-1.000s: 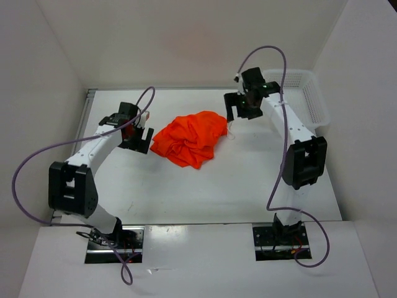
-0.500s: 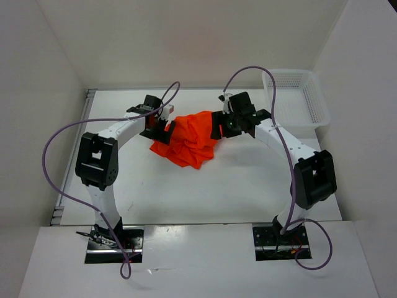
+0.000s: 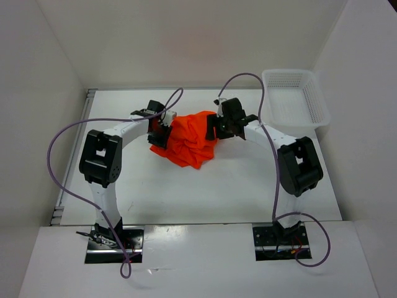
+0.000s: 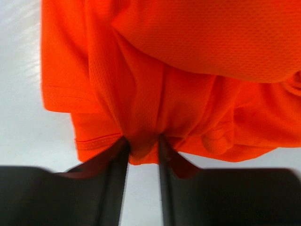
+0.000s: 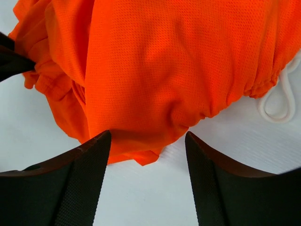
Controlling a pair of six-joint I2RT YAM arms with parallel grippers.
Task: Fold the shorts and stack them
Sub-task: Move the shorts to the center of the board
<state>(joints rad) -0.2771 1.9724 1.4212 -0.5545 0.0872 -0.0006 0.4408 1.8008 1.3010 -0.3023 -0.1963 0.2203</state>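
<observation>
The orange shorts [image 3: 191, 139] lie crumpled in a heap at the middle of the white table. My left gripper [image 3: 162, 130] is at the heap's left edge. In the left wrist view the left gripper [image 4: 141, 141] is shut on a gathered fold of the shorts [image 4: 188, 70], and creases run out from the pinch. My right gripper [image 3: 217, 127] is at the heap's upper right edge. In the right wrist view the right gripper [image 5: 148, 136] stands open, with the hem of the shorts [image 5: 164, 61] between its wide-set fingers. The white drawstring [image 5: 277, 101] loops out at the right.
A white mesh basket [image 3: 291, 73] stands at the back right corner of the table. White walls close in the back and both sides. Purple cables arch over both arms.
Both arms swung inward from the sides to the shorts. The left gripper went from wide open to pinching the left edge. The right jaws narrowed a little around the right edge.
</observation>
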